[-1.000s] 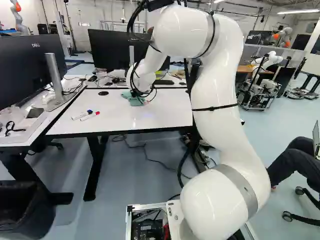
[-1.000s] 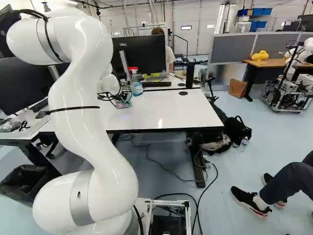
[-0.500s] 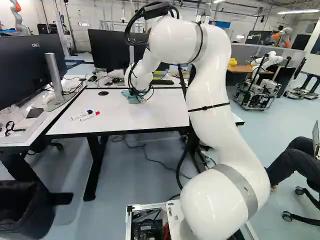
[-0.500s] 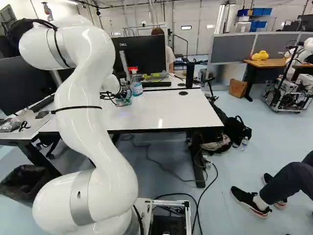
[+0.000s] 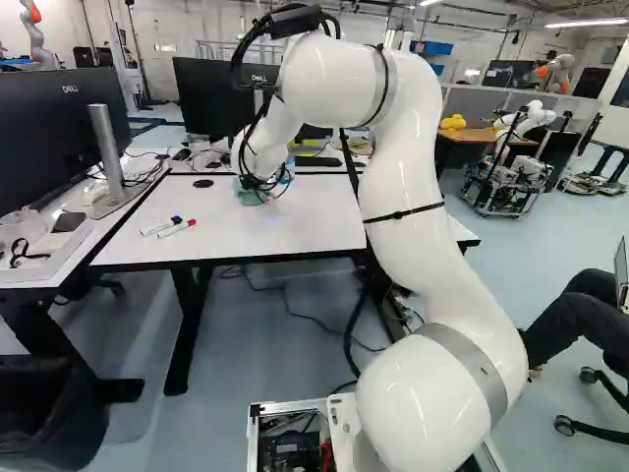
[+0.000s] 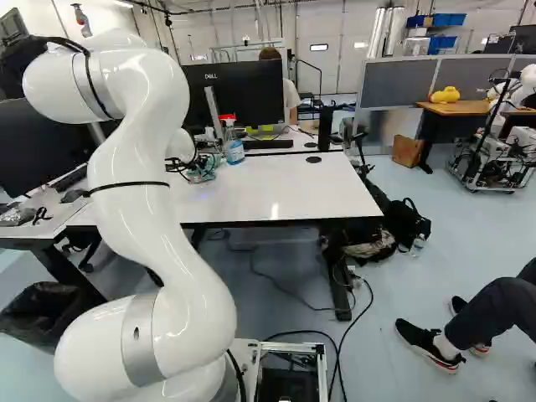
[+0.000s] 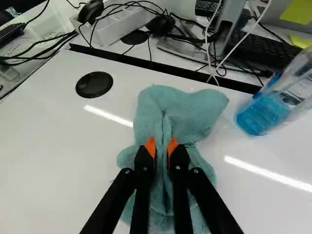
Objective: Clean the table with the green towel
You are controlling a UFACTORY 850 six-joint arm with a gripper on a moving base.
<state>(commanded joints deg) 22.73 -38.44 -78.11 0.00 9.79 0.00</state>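
Observation:
At the far part of the white table (image 5: 226, 231), my gripper (image 5: 261, 185) points down at the green towel (image 5: 248, 198) in the left base view. Seen from the wrist, the gripper (image 7: 162, 145) pinches a raised fold of the towel (image 7: 183, 111) between its orange pads. The rest of the cloth spreads bunched on the tabletop, ahead of the fingers and beneath them. In the right base view the arm's wrist and cables partly cover the towel.
A spray bottle with blue liquid (image 7: 263, 114) stands close beside the towel. Two markers (image 5: 162, 225) lie on the table's left part. Monitors (image 6: 239, 92), a keyboard and cables sit beyond the far edge. Another robot (image 5: 511, 162) stands farther off at the right.
The arm has swung leftward in the left base view, and the towel has slid along the tabletop with the gripper, away from the spray bottle. The base has stayed put.

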